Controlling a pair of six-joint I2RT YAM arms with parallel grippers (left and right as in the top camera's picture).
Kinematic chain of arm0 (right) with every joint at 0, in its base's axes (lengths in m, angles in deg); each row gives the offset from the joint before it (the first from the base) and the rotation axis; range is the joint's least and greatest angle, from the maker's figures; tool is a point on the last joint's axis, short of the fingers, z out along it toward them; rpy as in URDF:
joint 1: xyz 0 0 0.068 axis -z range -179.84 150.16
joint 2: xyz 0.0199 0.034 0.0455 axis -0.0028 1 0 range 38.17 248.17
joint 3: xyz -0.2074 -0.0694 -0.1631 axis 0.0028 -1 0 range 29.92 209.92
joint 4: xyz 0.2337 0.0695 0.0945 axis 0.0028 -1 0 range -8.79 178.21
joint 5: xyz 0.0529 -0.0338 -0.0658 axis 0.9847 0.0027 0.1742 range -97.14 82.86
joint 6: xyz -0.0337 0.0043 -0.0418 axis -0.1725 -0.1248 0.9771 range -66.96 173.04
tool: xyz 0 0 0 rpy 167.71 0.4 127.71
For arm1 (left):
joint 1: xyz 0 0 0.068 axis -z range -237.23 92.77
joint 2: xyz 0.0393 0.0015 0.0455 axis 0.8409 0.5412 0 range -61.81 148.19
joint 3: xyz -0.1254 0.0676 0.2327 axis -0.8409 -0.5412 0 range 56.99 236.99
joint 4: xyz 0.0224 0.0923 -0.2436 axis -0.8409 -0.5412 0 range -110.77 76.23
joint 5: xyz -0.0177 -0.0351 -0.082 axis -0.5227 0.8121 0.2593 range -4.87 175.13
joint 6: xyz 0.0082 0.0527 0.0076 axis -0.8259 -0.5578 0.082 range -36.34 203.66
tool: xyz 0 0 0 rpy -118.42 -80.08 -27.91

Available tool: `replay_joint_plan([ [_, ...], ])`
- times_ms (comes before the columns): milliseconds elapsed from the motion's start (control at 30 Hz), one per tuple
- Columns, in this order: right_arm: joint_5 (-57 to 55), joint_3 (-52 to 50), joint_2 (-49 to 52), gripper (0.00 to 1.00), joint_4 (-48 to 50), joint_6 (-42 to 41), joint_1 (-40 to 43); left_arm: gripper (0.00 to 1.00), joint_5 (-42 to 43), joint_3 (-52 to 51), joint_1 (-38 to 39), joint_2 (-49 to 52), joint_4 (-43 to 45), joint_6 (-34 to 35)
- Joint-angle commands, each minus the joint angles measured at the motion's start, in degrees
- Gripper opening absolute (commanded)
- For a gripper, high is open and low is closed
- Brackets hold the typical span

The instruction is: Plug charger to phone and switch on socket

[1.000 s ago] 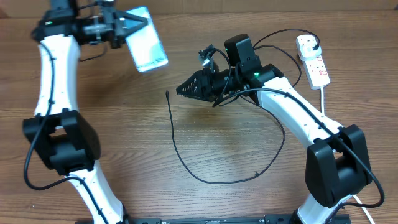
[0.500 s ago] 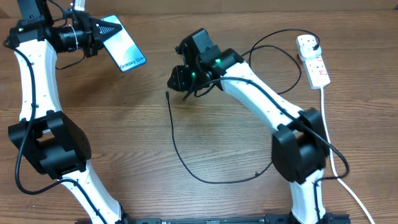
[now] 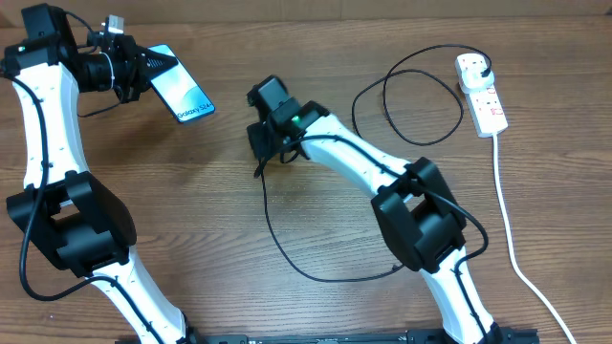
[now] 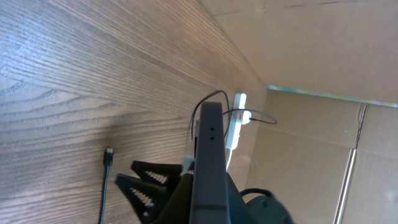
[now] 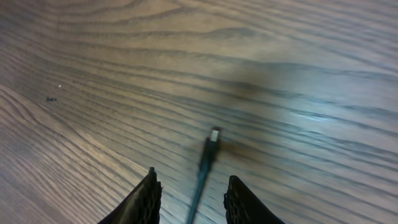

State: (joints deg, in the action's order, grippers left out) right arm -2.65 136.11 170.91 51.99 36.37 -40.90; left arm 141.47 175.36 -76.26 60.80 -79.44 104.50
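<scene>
From overhead, my left pincer (image 3: 158, 69) is clamped on the phone (image 3: 184, 94), a flat rectangle with a glossy pale-blue face and a dark rim. It is held tilted above the far-left part of the wooden table (image 3: 191, 210). My right pincer (image 3: 260, 153) points down at the table's middle, right over the loose end of the charger (image 3: 330, 280). That thin black cable sweeps in a wide loop across the grain, curls again at the back, and ends at a white plug head (image 3: 470, 65) seated in the socket (image 3: 488, 103). The socket is a long white plastic strip with red markings at the far right. Its thick white cord (image 3: 507, 229) trails toward the near edge.

My left wrist camera shows the phone (image 4: 208, 162) edge-on: a slim dark frame with small side buttons, rising up the middle of the picture. Beyond it lie the cable's tip (image 4: 109, 152) on the streaked wood and the toothed black fingers (image 4: 146, 183) of my right pincer just beside it. The socket (image 4: 236, 121) is small and white near a cardboard wall (image 4: 311, 149).

My right wrist camera shows the right pincer (image 5: 194, 177) spread apart and gripping nothing. Its two matte black fingertips (image 5: 151, 186) flank the charger (image 5: 204, 165) without touching it. The small squared metallic connector (image 5: 214, 133) lies flat on the shiny, wavy-grained wood just ahead.
</scene>
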Motion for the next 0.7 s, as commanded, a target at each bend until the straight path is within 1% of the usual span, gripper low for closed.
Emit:
replay_joint_plan([
  [0,-3.1,1.5,1.6,0.32,1.0,0.4,-0.7,0.04,1.0,1.0,-0.3,0.0,-1.2,-1.0],
  [433,-3.5,1.0,4.0,0.31,2.1,0.3,-1.0,0.04,0.0,1.0,-0.3,0.0,-3.3,-1.6],
  [667,-5.7,1.0,5.6,0.33,2.4,0.7,-1.9,0.04,0.0,1.0,-0.3,0.0,-3.3,-1.6],
])
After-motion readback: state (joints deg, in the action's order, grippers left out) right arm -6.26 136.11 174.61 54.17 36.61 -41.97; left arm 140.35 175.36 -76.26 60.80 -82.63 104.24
